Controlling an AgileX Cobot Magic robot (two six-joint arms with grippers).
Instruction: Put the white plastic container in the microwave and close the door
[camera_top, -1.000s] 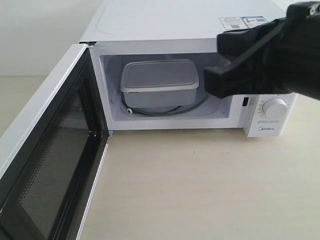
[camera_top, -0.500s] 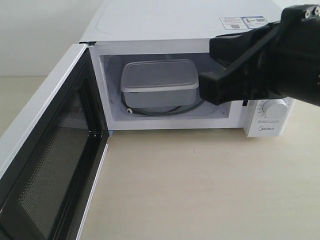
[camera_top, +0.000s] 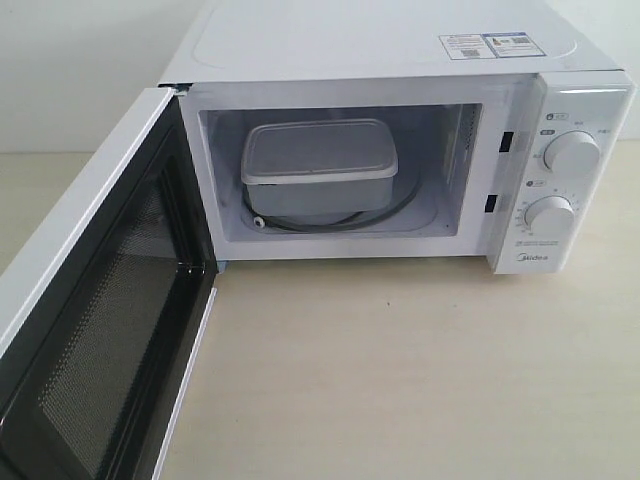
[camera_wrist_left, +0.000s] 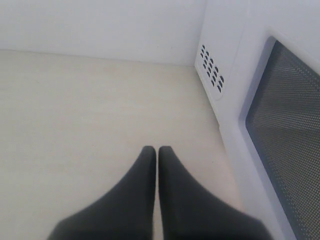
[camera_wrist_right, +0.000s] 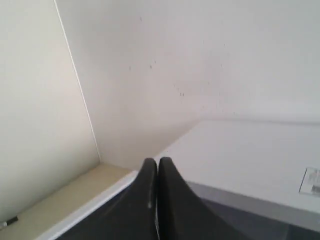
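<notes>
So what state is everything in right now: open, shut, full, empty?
door: swung wide open.
microwave: cavity exposed, with the container inside.
white plastic container: lid on, sitting inside the microwave.
left gripper: shut, holding nothing.
right gripper: shut, holding nothing.
dials: settings too small to read.

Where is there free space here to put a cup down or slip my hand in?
Bare tabletop lies in front of the microwave, beside the open door. Inside, a free strip runs between the white plastic container and the cavity's right wall. It is crowded on the container's other side, close to the left wall.
</notes>
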